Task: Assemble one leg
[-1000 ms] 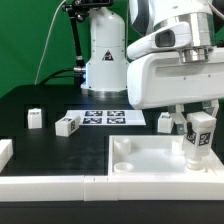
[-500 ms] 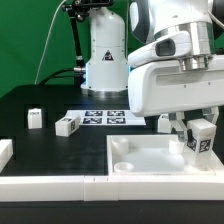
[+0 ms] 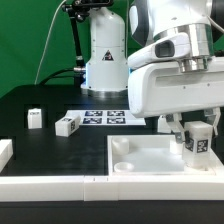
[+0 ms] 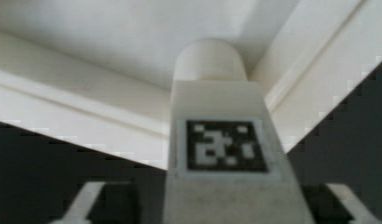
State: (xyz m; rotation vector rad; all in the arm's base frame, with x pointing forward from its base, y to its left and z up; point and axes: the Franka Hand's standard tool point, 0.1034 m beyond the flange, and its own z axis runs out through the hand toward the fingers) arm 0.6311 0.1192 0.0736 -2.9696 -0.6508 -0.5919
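Note:
My gripper (image 3: 198, 132) is letting go of the leg (image 3: 200, 143), a small white post with a black-and-white tag, which stands upright in the right side of the white tray (image 3: 150, 170). In the wrist view the leg (image 4: 220, 110) fills the middle, its tag facing the camera and its rounded end pointing at the tray's corner (image 4: 99, 85). The gripper (image 4: 220, 208) is opening around the leg's near end, with its fingers (image 4: 81, 205) on either side. Where the leg's lower end meets the tray shows in the exterior view.
Three more small tagged white blocks lie on the black table (image 3: 35, 118), (image 3: 67, 125), (image 3: 163, 122). The marker board (image 3: 105, 117) lies behind them. Long white border bars (image 3: 50, 186) run along the front, with another piece at the exterior view's left (image 3: 5, 151). The robot base (image 3: 105, 55) stands behind.
My gripper has carried the leg slightly lower. The loose blocks have not moved.

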